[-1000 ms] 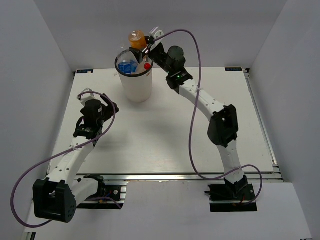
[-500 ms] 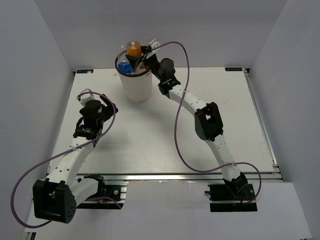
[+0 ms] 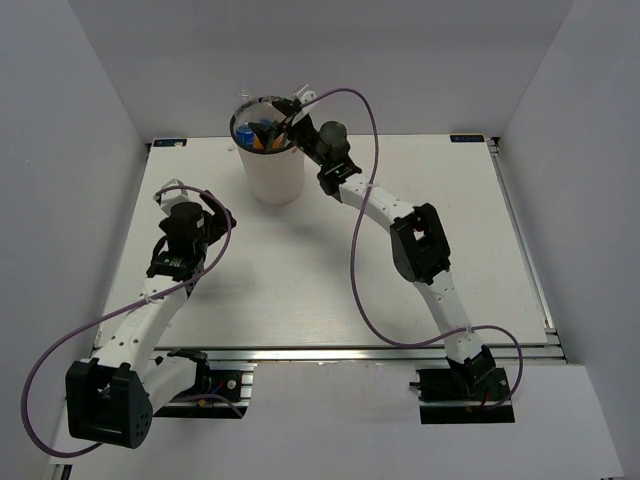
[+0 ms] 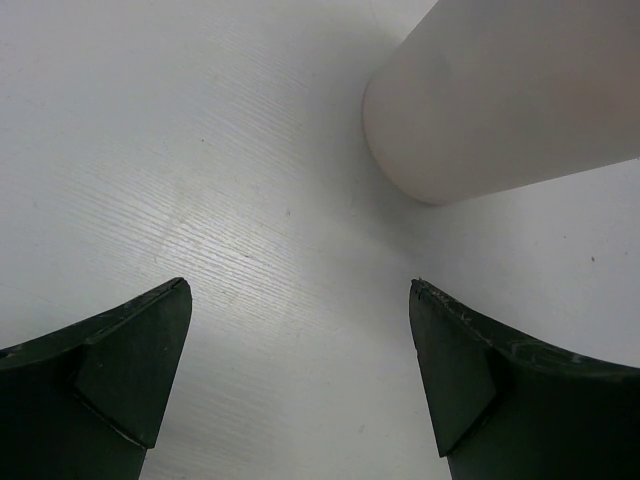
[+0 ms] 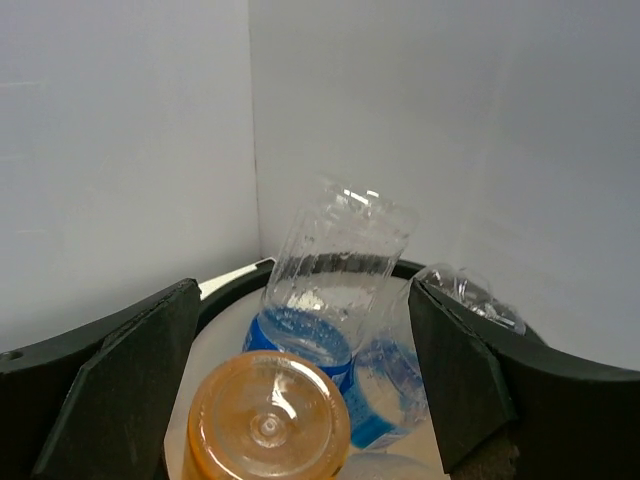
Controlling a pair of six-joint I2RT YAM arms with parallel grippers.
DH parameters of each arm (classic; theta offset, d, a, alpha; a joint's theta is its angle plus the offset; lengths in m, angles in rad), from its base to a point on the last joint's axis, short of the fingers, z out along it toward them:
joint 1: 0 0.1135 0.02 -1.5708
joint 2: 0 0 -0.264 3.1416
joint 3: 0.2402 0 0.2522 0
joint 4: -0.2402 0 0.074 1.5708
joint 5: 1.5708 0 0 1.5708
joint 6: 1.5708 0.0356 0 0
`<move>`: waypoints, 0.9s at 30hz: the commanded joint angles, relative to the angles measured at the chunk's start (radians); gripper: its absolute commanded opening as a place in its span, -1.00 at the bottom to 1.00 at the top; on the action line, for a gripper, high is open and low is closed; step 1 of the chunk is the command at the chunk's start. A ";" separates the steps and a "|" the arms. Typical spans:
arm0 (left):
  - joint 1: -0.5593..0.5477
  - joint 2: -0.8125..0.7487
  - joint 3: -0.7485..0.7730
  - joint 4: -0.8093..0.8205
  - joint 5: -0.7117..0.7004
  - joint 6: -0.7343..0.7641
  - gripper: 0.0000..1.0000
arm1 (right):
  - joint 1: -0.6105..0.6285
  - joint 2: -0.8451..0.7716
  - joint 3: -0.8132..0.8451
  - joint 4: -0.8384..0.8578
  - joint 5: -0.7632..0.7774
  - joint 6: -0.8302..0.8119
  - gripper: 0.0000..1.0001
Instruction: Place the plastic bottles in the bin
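Note:
The white bin (image 3: 272, 172) with a thin black rim stands at the table's back middle. My right gripper (image 3: 280, 122) hangs open over its mouth and holds nothing. In the right wrist view an orange bottle (image 5: 268, 425) lies base-up in the bin between my open right gripper (image 5: 300, 380), with two clear blue-label bottles (image 5: 322, 285) behind it and another clear bottle (image 5: 470, 295) at the right. Blue and orange bottles (image 3: 262, 135) show inside the bin from above. My left gripper (image 3: 190, 200) is open and empty above the table, left of the bin (image 4: 500, 100).
The white table (image 3: 330, 270) is walled by white panels on the left, back and right. A purple cable loops from each arm. The right arm stretches diagonally across the table's right half toward the bin.
The right gripper carried the orange bottle over the bin, lowered and opened; the bottle now lies inside the bin. The left arm has not moved.

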 commanded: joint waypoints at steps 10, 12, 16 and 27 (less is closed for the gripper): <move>-0.001 -0.019 0.110 -0.064 -0.077 -0.009 0.96 | -0.054 -0.419 -0.148 -0.138 0.094 -0.041 0.79; -0.001 -0.026 0.114 -0.053 -0.076 -0.011 0.96 | -0.077 -0.531 -0.287 -0.242 0.198 -0.025 0.79; -0.003 -0.019 0.140 -0.052 -0.074 -0.024 0.96 | -0.166 -0.847 -0.763 -0.393 0.323 0.018 0.79; -0.001 0.001 0.148 -0.052 -0.057 -0.034 0.96 | -0.203 -1.168 -1.358 -0.550 0.576 0.225 0.79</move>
